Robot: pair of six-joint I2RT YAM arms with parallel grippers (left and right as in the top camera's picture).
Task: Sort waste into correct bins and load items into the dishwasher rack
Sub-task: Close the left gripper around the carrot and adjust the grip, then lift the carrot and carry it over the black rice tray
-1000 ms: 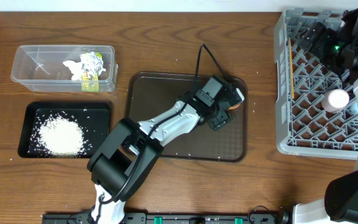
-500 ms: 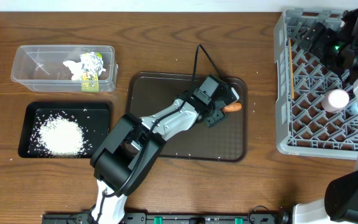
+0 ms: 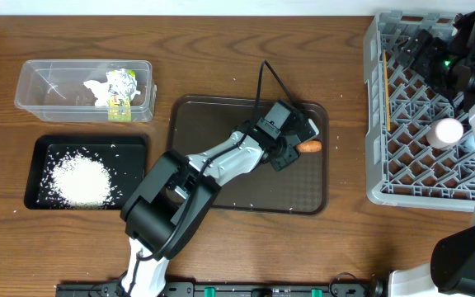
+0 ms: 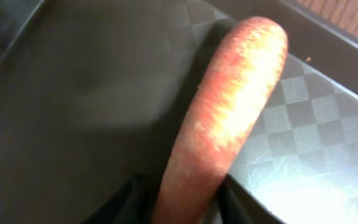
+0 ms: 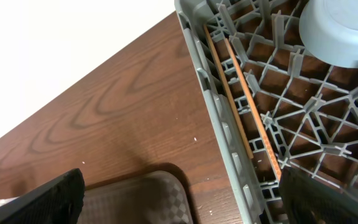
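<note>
since a second ago the left claw has sunk a little, closing on the carrot at the right edge of the serving tray. left wrist: it pinches only the carrot's end; that could pivot and drop. right wrist: right claw gapes empty by the chopsticks in the rack.

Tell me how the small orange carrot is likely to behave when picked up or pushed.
The carrot looks solid and unbent, so it is probably stiff. Its round, tapered body would likely roll in a curve if nudged on the brown tray. Its matte, slightly rough skin should not be very slippery.
</note>
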